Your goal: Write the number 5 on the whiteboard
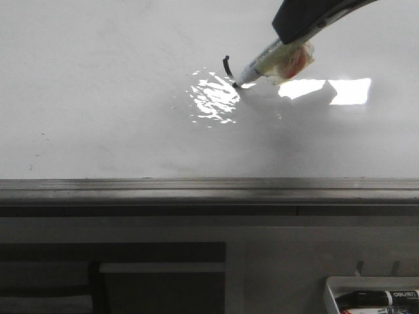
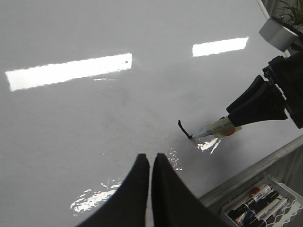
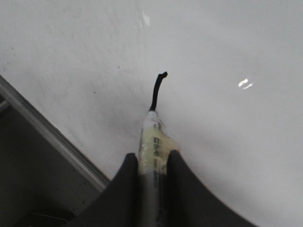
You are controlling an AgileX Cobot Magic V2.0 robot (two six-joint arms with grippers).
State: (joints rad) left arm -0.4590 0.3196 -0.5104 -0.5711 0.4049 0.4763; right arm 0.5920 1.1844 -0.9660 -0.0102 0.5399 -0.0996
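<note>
The whiteboard (image 1: 98,98) lies flat and fills the upper part of the front view, its grey frame edge along the near side. A short black stroke (image 1: 226,67) with a small hook at its top is the only mark of the number 5; it also shows in the left wrist view (image 2: 184,129) and the right wrist view (image 3: 156,92). My right gripper (image 3: 152,158) is shut on a marker pen (image 1: 272,64) wrapped in yellowish tape, its tip touching the stroke's lower end. My left gripper (image 2: 151,158) is shut and empty, hovering over the board left of the stroke.
A small white tray (image 1: 334,294) with several markers (image 2: 258,201) stands below the board's frame at the right. The frame edge (image 3: 52,137) runs well clear of the pen. Bright ceiling-light reflections lie on the board. A white pot with a plant (image 2: 279,30) sits beyond the far corner.
</note>
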